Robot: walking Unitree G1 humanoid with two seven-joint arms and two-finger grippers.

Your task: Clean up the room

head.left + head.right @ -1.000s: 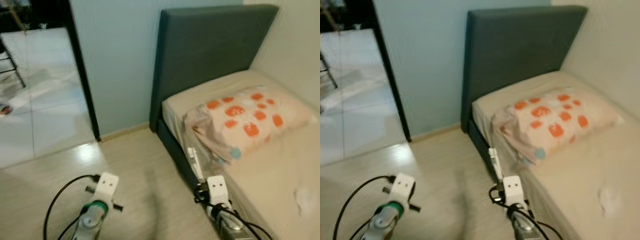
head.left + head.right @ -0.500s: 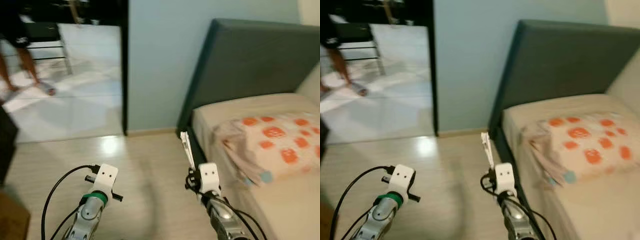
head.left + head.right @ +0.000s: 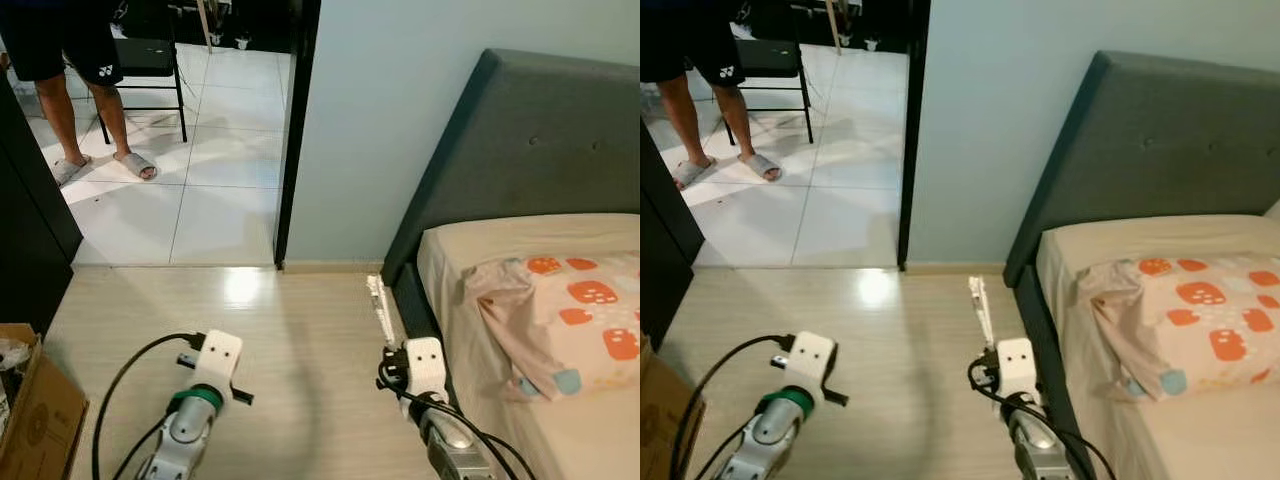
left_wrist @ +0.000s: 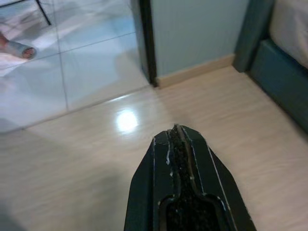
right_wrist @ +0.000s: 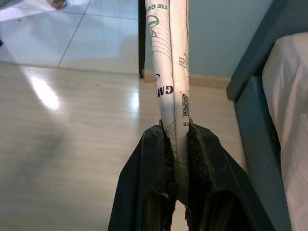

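Low in the frame of the head views, both silver arms reach forward over the pale wooden floor [image 3: 290, 330]. At lower right of centre, the right gripper [image 5: 175, 132] clamps a flattened white wrapper [image 5: 172, 67] printed with green and black lettering; the fingers [image 5: 155, 163] press it from both sides, and it sticks up and forward past them, slanting toward the upper left of the head view, where it appears as a thin white strip [image 3: 379, 309] just beside the bed frame. At lower left, the left gripper [image 4: 176, 129] hangs above the bare floor with its fingers [image 4: 161, 159] pressed together on nothing.

Along the right side of the frame stands a bed [image 3: 455, 270] with a dark grey-blue headboard [image 3: 530, 140] and a beige sheet. A pillow [image 3: 575, 315] with orange patches lies on it at the right edge of the frame. Behind the headboard is a pale blue wall [image 3: 390, 100], and at upper left a dark-framed doorway [image 3: 295, 130] opens onto white tiles [image 3: 200, 170]. On those tiles at the top left, a person's legs [image 3: 60, 110] in dark shorts and grey slippers stand beside a black chair [image 3: 150, 60]. In the lower left corner sits a cardboard box [image 3: 35, 420], next to a dark cabinet side [image 3: 30, 240].
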